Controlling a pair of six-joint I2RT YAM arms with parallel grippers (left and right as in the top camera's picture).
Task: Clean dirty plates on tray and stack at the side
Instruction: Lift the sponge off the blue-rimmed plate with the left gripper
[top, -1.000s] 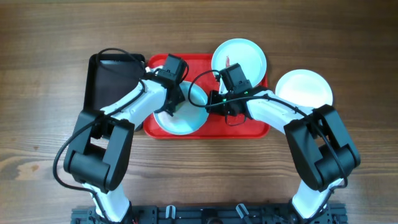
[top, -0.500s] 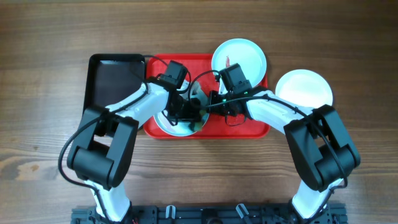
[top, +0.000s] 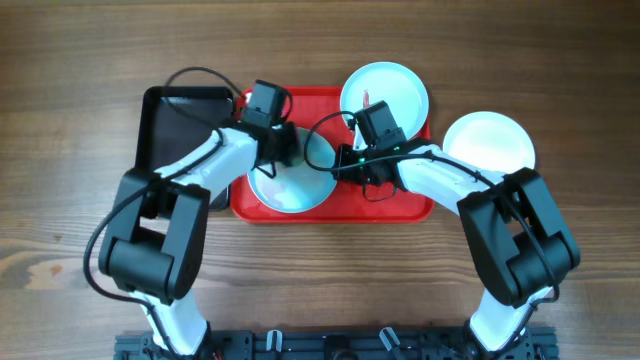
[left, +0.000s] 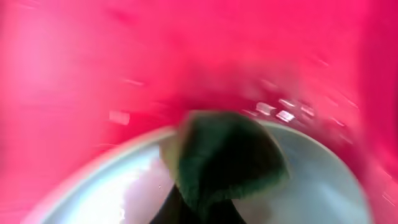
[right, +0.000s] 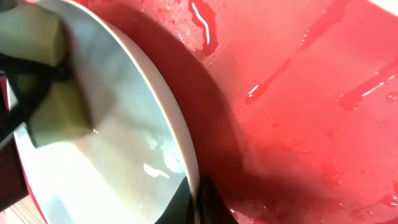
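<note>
A pale blue plate (top: 292, 188) lies on the red tray (top: 400, 205). My left gripper (top: 284, 150) is shut on a green and yellow sponge (left: 225, 155) and presses it on the plate's far left part (left: 112, 193); that view is blurred. My right gripper (top: 343, 166) is shut on the plate's right rim (right: 186, 155), which casts a dark shadow on the wet tray (right: 298, 93). The sponge also shows in the right wrist view (right: 46, 81). A second pale blue plate (top: 392, 88) with a red mark sits at the tray's far right corner. A white plate (top: 490, 140) lies on the table to the right.
A black tray (top: 165, 125) stands to the left of the red tray, under the left arm. Red streaks and water drops lie on the red tray's floor (right: 273, 81). The wooden table (top: 320, 290) surrounds both trays.
My left gripper has swept the sponge from the plate's middle-right back up to its far left edge. The right gripper and the plates have stayed in place.
</note>
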